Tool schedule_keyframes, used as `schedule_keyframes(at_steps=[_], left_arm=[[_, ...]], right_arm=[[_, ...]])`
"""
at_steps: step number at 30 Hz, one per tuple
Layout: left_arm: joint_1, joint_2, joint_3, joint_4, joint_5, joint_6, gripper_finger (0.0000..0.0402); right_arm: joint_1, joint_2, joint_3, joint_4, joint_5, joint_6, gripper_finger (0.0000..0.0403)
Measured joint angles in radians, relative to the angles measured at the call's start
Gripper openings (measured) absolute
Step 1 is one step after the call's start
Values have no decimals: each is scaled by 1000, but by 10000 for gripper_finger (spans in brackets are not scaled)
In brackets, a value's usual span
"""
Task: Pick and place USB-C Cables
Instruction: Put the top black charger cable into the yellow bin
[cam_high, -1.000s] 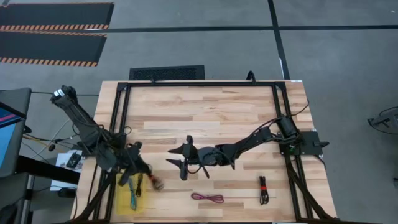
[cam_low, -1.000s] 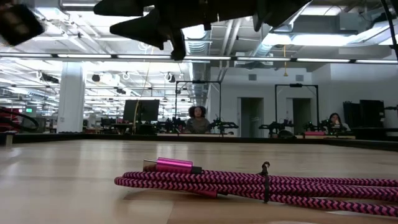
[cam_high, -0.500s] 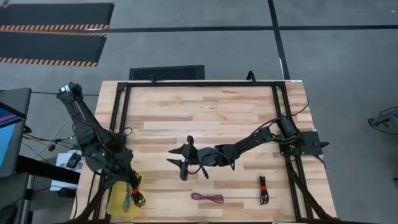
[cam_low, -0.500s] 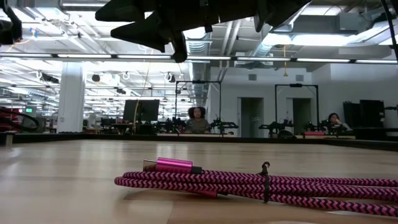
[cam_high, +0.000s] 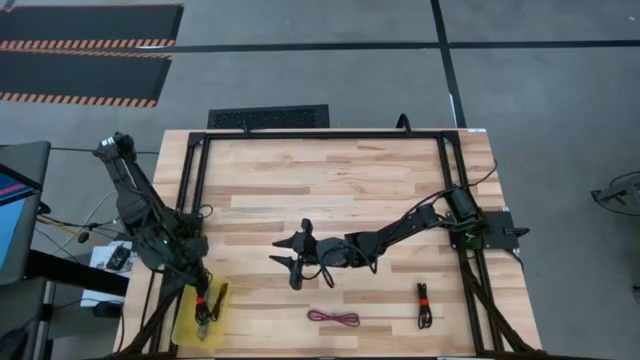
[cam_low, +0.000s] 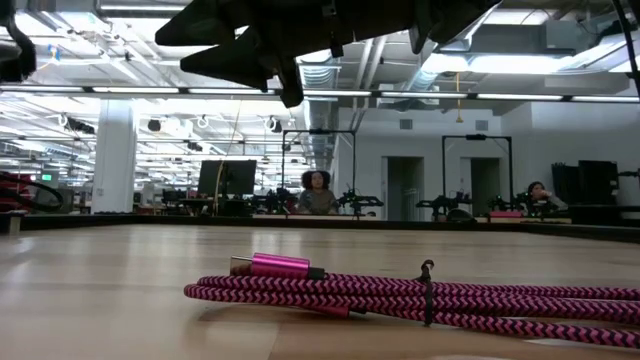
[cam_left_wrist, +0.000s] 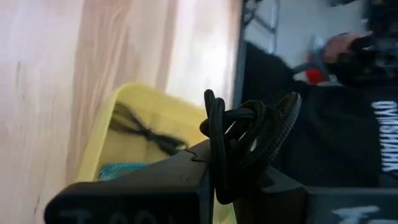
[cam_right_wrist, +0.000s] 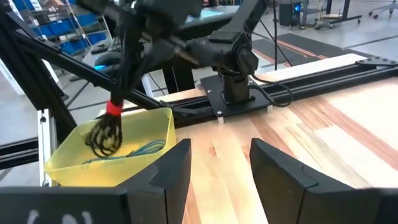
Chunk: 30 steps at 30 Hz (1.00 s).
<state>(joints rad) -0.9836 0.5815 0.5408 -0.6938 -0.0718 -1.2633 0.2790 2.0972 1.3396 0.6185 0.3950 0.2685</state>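
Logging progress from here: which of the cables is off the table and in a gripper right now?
The black cable, bunched between the left gripper's fingers above the yellow bin. The pink cable and the black cable with the red tie lie on the table; a teal cable lies in the bin.

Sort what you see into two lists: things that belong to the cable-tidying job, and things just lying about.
Job: black cable in the left gripper; yellow bin; teal cable inside it; magenta cable and black red-tied cable on the table; right gripper, waiting mid-table.
Lying about: striped floor mats; floor grille.
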Motion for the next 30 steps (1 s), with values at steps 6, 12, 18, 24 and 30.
schedule_keyframes(at_steps=[6, 12, 18, 24, 30], left_arm=[[0, 106, -38, 116, 126, -67, 13], [0, 185, -38, 133, 119, -60, 29], [0, 223, -38, 133, 116, -49, 89], [0, 183, -38, 126, 100, -64, 151], [0, 101, -37, 34, 58, -82, 188]], right_arm=[[0, 0, 0, -18, 0, 28, 186], [0, 0, 0, -35, 0, 56, 186], [0, 0, 0, -39, -1, 56, 186], [-1, 0, 0, -44, -1, 60, 186], [-12, 0, 0, -59, -1, 114, 186]])
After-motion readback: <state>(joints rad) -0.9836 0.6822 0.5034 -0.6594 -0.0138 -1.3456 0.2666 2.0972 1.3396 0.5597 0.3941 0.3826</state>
